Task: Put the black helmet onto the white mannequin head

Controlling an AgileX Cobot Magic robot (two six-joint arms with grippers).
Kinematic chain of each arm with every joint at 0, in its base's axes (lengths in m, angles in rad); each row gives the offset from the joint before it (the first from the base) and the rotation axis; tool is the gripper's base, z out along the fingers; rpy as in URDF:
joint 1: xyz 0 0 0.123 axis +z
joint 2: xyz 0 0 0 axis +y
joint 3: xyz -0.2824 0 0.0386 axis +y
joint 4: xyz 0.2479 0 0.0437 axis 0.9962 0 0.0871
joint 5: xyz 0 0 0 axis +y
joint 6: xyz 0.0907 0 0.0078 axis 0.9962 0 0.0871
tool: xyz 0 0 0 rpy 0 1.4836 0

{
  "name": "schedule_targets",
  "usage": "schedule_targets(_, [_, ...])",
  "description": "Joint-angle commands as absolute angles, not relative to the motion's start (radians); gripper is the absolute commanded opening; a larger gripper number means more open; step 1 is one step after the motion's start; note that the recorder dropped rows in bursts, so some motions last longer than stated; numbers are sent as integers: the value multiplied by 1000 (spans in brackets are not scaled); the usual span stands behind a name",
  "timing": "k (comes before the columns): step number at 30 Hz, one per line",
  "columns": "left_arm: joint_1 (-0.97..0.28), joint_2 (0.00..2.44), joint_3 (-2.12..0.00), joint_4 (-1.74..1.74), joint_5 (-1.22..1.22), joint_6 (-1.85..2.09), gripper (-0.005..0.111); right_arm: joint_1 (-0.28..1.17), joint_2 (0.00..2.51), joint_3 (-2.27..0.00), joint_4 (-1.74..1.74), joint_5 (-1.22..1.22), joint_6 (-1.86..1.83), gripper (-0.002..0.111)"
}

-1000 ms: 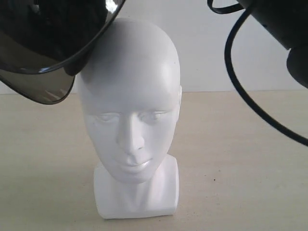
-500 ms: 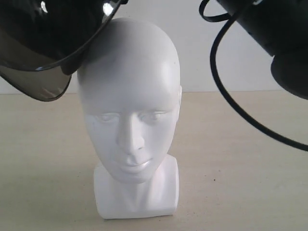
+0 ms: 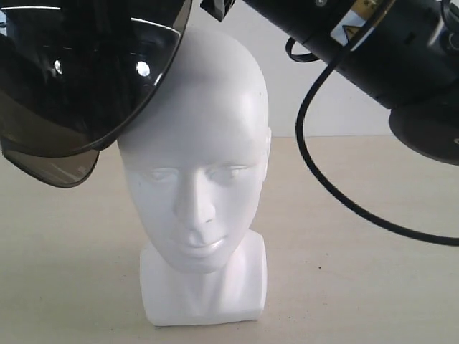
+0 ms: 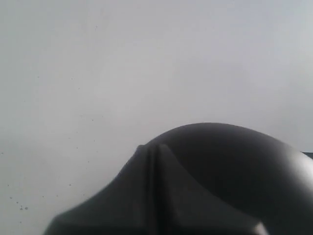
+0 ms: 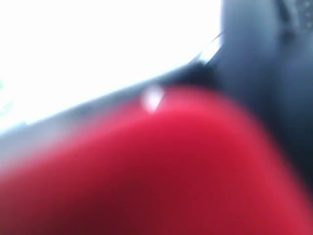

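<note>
Lowered, the glossy black helmet (image 3: 79, 72) overlaps the smooth white mannequin head (image 3: 204, 143); jaws' state indiscernible.

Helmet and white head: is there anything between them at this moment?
Nothing shows between them. In the exterior view the helmet rim overlaps the upper side of the head; whether they touch, I cannot tell.

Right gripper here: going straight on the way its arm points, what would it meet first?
Probably the black helmet: the right gripper, at the exterior view's top edge, points across above the white mannequin head, beside the helmet's rim. Depth is unclear; it may pass behind.
</note>
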State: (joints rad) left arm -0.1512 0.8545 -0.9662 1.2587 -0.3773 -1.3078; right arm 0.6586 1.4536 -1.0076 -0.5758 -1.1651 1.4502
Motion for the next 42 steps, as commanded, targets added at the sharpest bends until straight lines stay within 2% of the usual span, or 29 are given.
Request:
schedule_targets(1, [-150,881,-979,1294,-369,-1302,4,609,1440,-1020,-533,-1208,1386,0])
schedule_targets(7, [-150,923,-981,1297,-384,-1302,4,521,1418,-1016,-565,-1221,1438,0])
schedule_targets(29, [-150,1049,-1075,1290,-533,-1308,4,519,1384,-787,-507,-1221,1436,0])
schedule_targets(42, [-150,1197,-1082,1306,-731,-1308,4,519,1346,-668,-419,-1221,1314,0])
